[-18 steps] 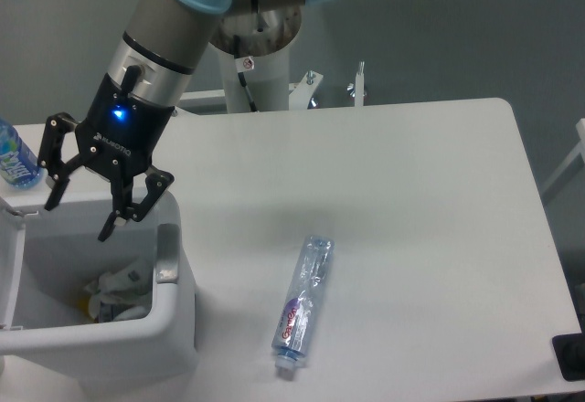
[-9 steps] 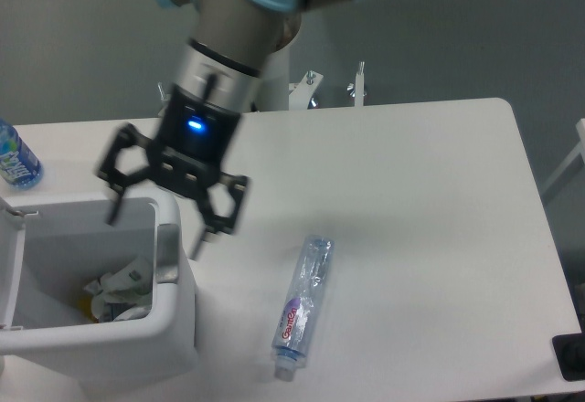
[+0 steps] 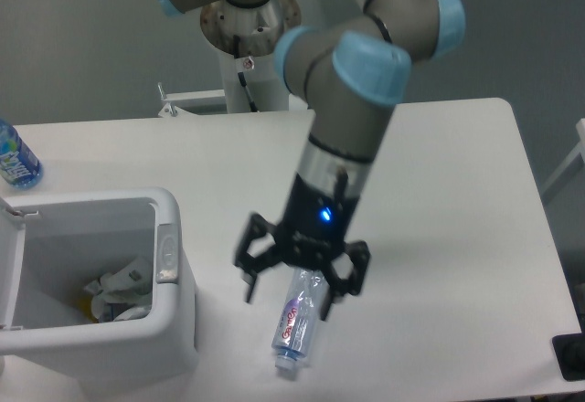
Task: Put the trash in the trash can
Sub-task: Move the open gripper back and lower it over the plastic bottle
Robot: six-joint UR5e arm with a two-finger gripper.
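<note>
Swung away from the bin since a second ago, the gripper now hangs with its black fingers spread wide over the upper end of the crushed clear plastic bottle, which lies flat on the smooth white table with its red-and-white label up. Left of it, the crumpled white wrapper sits inside the boxy, round-cornered white trash can, grey latch on its rim, while a blue-labelled bottle stands at the table's far left edge.

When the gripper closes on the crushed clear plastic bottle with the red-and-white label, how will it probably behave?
The crushed clear plastic bottle looks empty and flattened, so it is probably very light and may yield further when squeezed. Its smooth plastic could slip between the open gripper's fingers. Lying flat on the white table, it seems unlikely to roll far.
</note>
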